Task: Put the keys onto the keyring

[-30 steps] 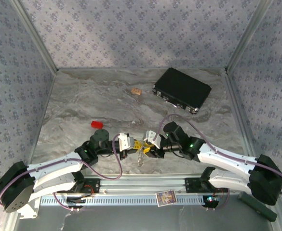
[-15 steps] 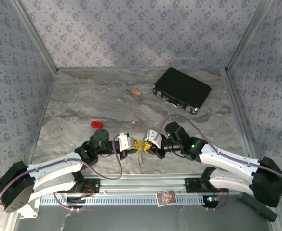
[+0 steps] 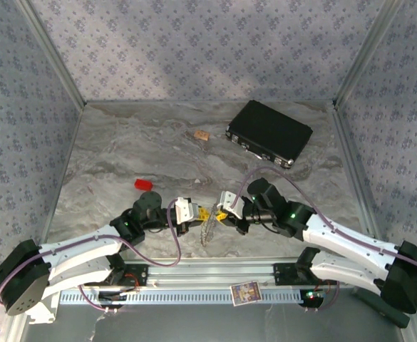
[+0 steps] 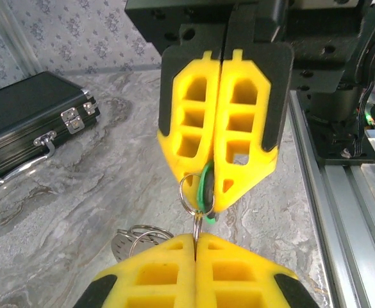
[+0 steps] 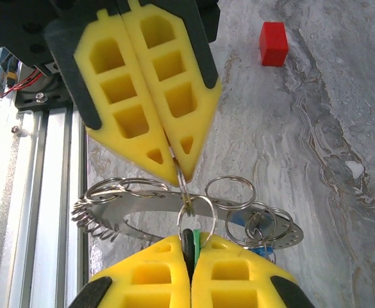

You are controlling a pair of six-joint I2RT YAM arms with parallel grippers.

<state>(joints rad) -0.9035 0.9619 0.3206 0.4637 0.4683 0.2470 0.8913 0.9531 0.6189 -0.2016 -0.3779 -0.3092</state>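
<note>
Over grey marbled table [image 5: 341,128], lower centre: shut left gripper [image 5: 173,160] pinching small split ring [image 4: 188,192], tip-to-tip with shut right gripper [image 5: 190,247] pinching green key [image 4: 207,186], keyring [image 5: 145,215] just below.

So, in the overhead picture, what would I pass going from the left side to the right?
Red block → left tool, shut on a small ring → keyring hanging below the two tools → right tool, shut on the green key → black case.
</note>
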